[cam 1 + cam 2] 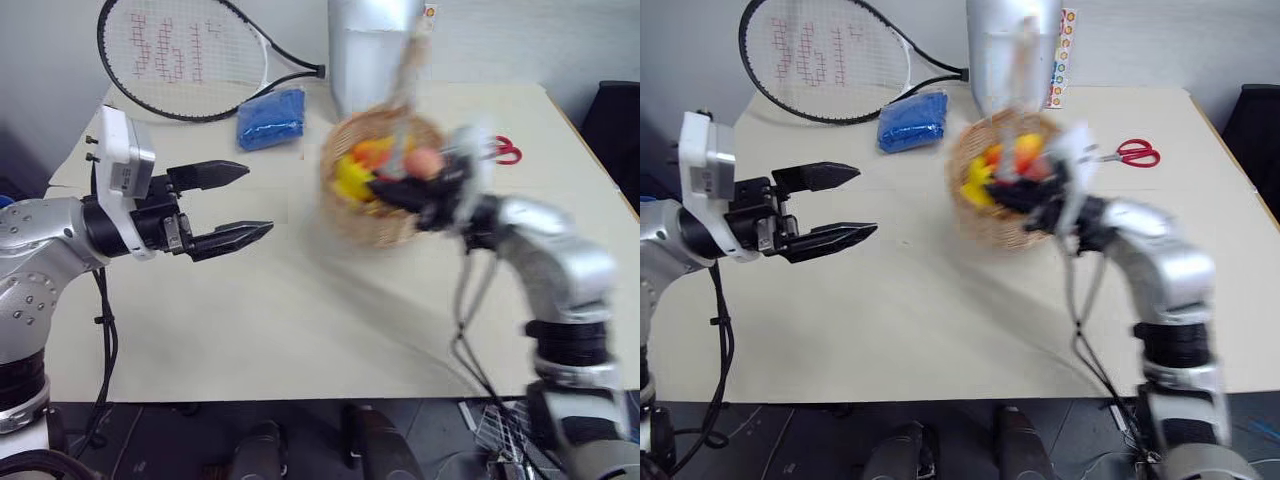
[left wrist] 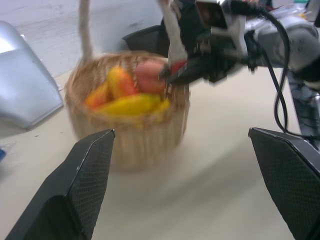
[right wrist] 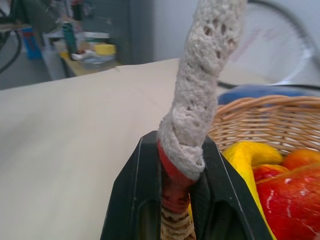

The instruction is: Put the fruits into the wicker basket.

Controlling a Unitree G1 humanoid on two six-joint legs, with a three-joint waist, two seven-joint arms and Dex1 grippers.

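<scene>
The right gripper (image 3: 175, 200) was clamped on the foot of the handle of the wicker basket (image 1: 375, 190), at the table's (image 1: 300, 320) centre. The fruits (image 2: 127, 92) lay inside. At nine o'clock from the basket, the left gripper (image 1: 250, 200) was released, empty.

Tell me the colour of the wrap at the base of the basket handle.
Red, below the pale cord on the wicker basket's handle, seen best in the right wrist view.
</scene>
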